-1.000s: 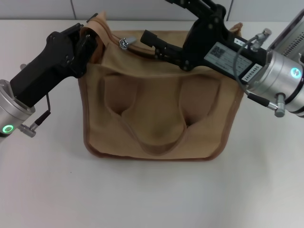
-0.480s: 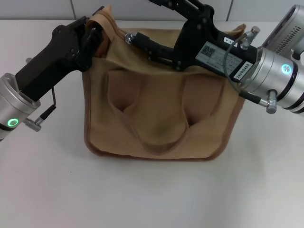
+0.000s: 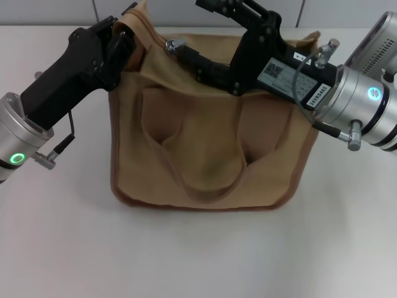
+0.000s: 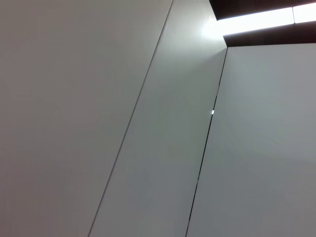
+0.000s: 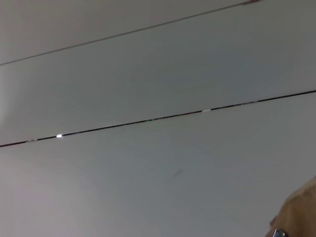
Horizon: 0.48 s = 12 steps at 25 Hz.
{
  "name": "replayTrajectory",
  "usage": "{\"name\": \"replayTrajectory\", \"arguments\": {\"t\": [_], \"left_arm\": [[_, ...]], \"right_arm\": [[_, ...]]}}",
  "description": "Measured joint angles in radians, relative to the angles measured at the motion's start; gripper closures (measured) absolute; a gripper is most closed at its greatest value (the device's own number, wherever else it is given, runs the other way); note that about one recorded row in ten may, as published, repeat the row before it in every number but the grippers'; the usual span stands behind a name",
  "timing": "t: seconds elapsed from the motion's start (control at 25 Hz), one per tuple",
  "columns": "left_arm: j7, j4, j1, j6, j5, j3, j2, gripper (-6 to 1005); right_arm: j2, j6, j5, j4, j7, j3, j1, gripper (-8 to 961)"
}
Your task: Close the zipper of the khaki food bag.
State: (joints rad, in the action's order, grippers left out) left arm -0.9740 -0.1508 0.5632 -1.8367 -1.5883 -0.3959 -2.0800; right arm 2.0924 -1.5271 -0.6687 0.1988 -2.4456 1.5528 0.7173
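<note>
The khaki food bag (image 3: pixel 205 143) stands on the white table, its handles lying down its front. The zipper (image 3: pixel 205 51) runs along its top, and the silver slider (image 3: pixel 175 45) sits near the top left end. My left gripper (image 3: pixel 124 36) is shut on the bag's top left corner and holds the fabric up. My right gripper (image 3: pixel 191 29) reaches in from the right over the bag's top. Its two fingers stand apart, and the near fingertip (image 3: pixel 186 54) touches the slider. A corner of the bag (image 5: pixel 301 212) shows in the right wrist view.
The white table (image 3: pixel 198 261) spreads in front of the bag and to both sides of it. A grey panelled wall (image 3: pixel 173 9) stands right behind the bag. The left wrist view shows wall panels (image 4: pixel 148 123) and a bright light strip.
My left gripper has lifted the bag's corner up and to the right, and the slider shifted with it. My right gripper has moved left, so its near fingertip now meets the slider.
</note>
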Motion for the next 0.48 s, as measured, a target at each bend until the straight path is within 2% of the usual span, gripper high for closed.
{"name": "replayTrajectory", "arguments": {"t": [0.48], "left_arm": [[-0.008,0.006,0.008,-0.016,0.0,-0.001,0.0,967]], "right_arm": [[-0.002,0.03,-0.001,0.005,0.003,0.0,0.01,120]]}}
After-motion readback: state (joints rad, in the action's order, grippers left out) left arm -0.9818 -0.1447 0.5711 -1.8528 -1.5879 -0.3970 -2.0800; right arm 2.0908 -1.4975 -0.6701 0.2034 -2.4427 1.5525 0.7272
